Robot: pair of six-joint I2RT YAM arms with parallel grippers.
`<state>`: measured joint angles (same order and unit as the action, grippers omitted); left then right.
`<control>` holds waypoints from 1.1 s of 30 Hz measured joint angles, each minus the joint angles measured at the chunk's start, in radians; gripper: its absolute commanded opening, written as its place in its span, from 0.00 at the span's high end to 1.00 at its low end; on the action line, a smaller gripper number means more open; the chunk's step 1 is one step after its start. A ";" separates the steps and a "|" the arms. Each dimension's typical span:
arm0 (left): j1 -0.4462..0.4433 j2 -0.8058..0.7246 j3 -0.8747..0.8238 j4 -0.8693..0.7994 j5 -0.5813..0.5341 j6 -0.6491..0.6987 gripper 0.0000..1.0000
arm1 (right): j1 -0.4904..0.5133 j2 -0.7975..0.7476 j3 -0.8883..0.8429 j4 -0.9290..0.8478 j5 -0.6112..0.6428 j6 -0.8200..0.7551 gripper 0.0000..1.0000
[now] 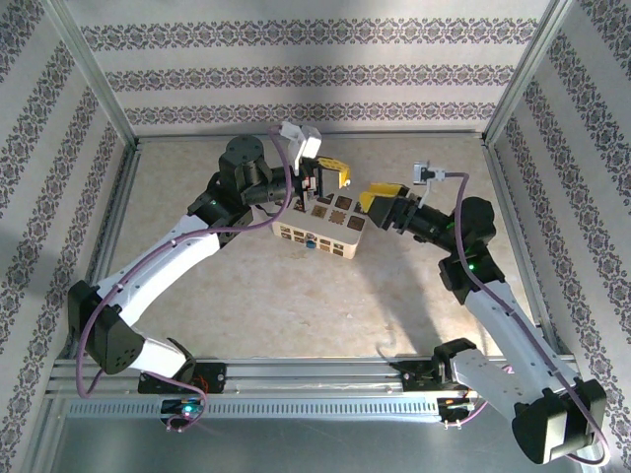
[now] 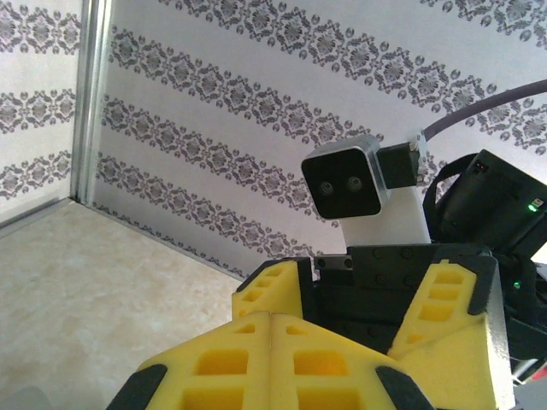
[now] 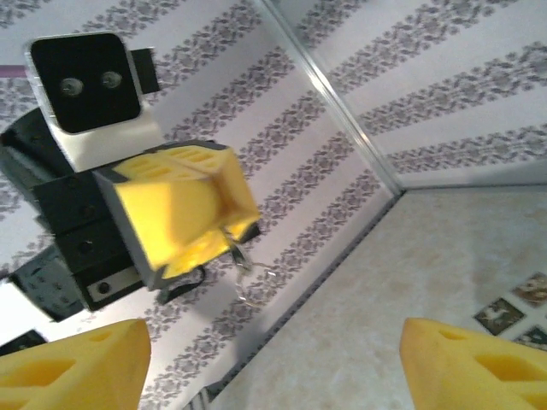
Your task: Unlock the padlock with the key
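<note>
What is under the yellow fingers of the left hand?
A thin silvery piece, apparently the key, hangs below the shut left hand. Its upper end is hidden inside the grip.

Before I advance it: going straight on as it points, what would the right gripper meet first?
Probably the shut left gripper, directly ahead of the open right gripper, with a thin metal bit dangling from its tip; depth is unclear.

Overhead view looks down from behind; left wrist camera (image 3: 85, 81) and right wrist camera (image 2: 346, 179) face each other closely.
</note>
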<state>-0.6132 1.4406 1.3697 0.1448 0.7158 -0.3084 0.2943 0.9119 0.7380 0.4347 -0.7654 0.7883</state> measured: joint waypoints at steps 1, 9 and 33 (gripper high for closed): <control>0.000 0.000 0.000 0.000 0.008 0.000 1.00 | 0.012 0.000 0.000 0.013 -0.001 0.001 0.30; 0.000 0.006 0.000 -0.002 0.040 0.002 1.00 | 0.053 0.013 0.002 0.062 -0.002 -0.002 0.41; 0.000 0.009 0.000 -0.002 0.063 0.002 1.00 | 0.071 0.091 0.036 0.076 0.016 -0.002 0.64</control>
<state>-0.6132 1.4494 1.3693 0.1425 0.7784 -0.3061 0.3649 1.0027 0.7742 0.5102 -0.7494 0.7864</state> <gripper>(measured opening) 0.049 0.376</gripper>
